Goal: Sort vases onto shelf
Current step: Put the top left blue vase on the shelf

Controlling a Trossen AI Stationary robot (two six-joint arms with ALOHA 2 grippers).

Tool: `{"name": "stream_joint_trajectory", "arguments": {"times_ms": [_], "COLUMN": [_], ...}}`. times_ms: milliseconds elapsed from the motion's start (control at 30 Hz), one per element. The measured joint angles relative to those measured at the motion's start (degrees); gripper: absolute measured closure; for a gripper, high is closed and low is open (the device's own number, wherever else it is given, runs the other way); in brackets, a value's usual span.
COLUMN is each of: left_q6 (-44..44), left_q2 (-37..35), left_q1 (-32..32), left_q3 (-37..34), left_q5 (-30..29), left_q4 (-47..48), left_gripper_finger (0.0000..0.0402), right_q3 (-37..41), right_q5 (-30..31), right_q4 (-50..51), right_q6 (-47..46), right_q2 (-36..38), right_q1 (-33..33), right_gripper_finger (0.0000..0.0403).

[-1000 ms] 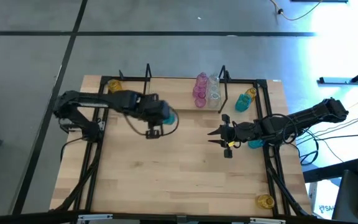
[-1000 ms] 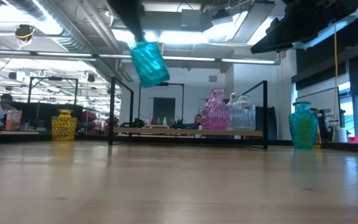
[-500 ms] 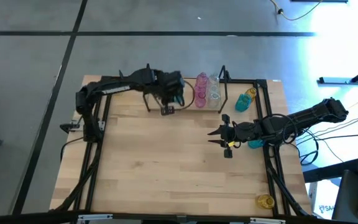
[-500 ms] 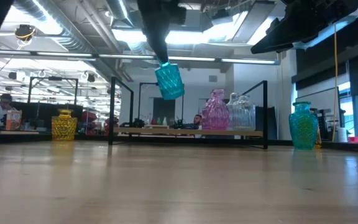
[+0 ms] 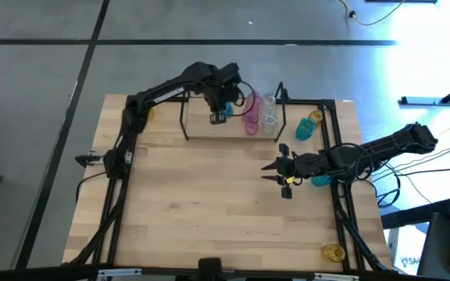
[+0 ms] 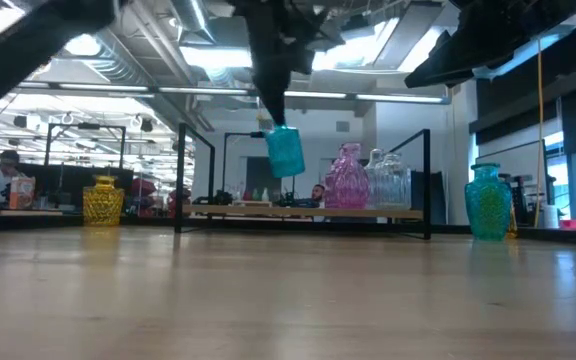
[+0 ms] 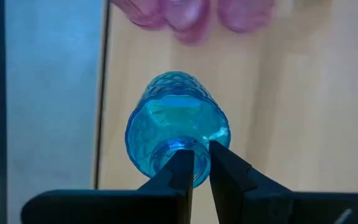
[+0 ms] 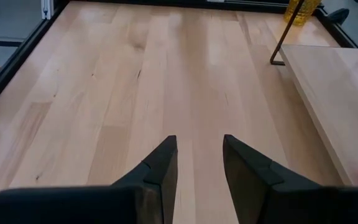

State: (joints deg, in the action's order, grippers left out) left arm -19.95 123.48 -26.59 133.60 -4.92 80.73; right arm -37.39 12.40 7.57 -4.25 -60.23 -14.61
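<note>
From above, the left gripper [image 5: 223, 105] reached over the low light-wood shelf with black wire end frames [image 5: 201, 129] at the table's far edge, pinching a small translucent teal bottle-shaped vase [image 5: 226, 110] just beside the pink vases [image 5: 251, 114] and the clear vase [image 5: 269, 112] that stood on the board. Another teal vase [image 5: 304, 130] and a yellow vase [image 5: 314, 118] stood on the wooden tabletop [image 5: 209, 203] past the shelf's right frame, and one more yellow vase [image 5: 333, 252] sat near the front right corner. The right gripper [image 5: 276, 172] hung over the table's right side, holding nothing. At table height, the held teal vase [image 6: 286, 150] hung in the air above the shelf board [image 6: 268, 212], left of the pink vase [image 6: 346, 179]. The left wrist camera showed both dark fingers [image 7: 180, 171] pressed onto the teal vase's [image 7: 178, 124] neck, with the shelf below. The right wrist camera showed its fingers [image 8: 160, 165] parted a little over bare wood.
</note>
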Motion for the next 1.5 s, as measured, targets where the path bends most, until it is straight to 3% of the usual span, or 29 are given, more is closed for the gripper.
{"name": "stream_joint_trajectory", "arguments": {"times_ms": [467, 767, 1500], "left_q6": [-7.6, -8.8, -9.0], "left_q2": [5.8, 6.3, 6.4], "left_q1": [-7.4, -8.1, -8.1], "left_q3": [-0.1, -0.2, -5.2], "left_q5": [6.4, 10.4, 9.1], "left_q4": [-10.5, -10.9, -17.6], "left_gripper_finger": [0.0372, 0.0371, 0.0362], "right_q3": [0.0, 0.0, 0.0], "right_q5": [2.6, 3.6, 3.5], "right_q4": [-0.8, -0.7, -0.7], "right_q6": [0.0, 0.0, -0.4], "right_q2": [-1.2, -1.2, -1.2], "right_q1": [0.0, 0.0, 0.0], "right_gripper_finger": [0.0288, 0.0288, 0.0288]}}
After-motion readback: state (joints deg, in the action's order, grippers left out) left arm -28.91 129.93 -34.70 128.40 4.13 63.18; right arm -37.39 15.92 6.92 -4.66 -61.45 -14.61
